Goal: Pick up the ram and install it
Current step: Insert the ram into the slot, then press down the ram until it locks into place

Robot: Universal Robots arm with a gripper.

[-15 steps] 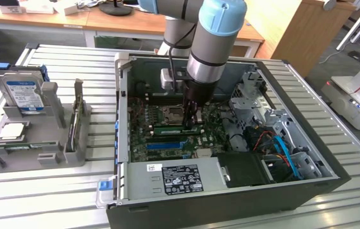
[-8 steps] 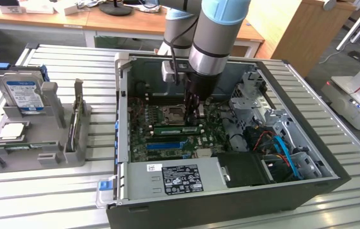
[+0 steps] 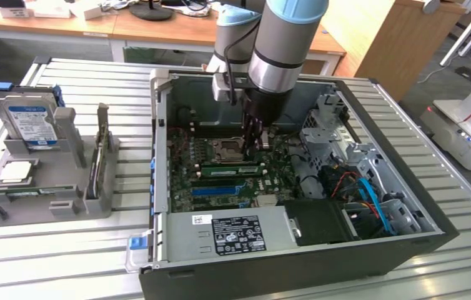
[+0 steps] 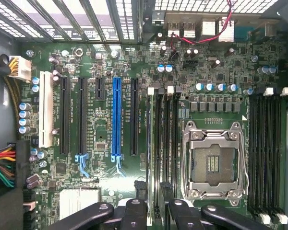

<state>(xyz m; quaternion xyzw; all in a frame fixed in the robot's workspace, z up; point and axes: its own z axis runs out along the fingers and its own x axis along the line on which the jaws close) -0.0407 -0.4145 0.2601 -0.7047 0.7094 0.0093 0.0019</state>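
One open computer case [image 3: 302, 262] takes up most of the slatted surface [image 3: 460, 275], with the arm [image 3: 277, 50] reaching down over its motherboard [image 3: 190, 187]. A grey holder [image 3: 69, 200] at the exterior view's left carries the hard drive [image 3: 29, 122]. The ram [image 3: 228, 169] stands on edge in a memory slot between the open CPU socket [image 3: 225, 150] and the blue slot [image 3: 218, 187]; the gripper [image 3: 258, 149] hangs over its end toward the exterior view's right, fingers [image 4: 167, 201] apart, not clamped on it.
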